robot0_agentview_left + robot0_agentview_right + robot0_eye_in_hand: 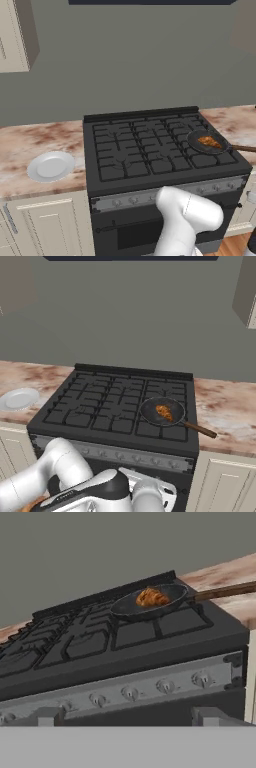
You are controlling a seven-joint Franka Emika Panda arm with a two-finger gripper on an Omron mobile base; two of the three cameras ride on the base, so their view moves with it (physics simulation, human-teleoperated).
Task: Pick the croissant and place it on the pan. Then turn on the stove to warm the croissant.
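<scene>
Golden-brown, the croissant (pixel 164 412) lies inside the pan (pixel 150 409), which sits on the stove (pixel 100 406) at its front right burner (brown handle pointing out over the right counter (pixel 227 406)). Left of the stove, a white plate (pixel 50 166) rests on the counter. The gripper (pixel 129 716) faces the stove's grey knob strip (pixel 150 689), its 2 fingertips spread apart and holding nothing.

Beyond the grey fingertips (pixel 47 716), the stove (pixel 125 647) is black, its grates black and its knob strip (pixel 125 692) pale grey. Further off sits the dark grey-black pan (pixel 147 607), with a brown handle, holding the golden-brown croissant (pixel 151 597) with darker orange patches. The counter (pixel 30 150) is mottled cream and rust-brown marble; the plate (pixel 50 166) is white, the cabinets (pixel 50 222) cream.
</scene>
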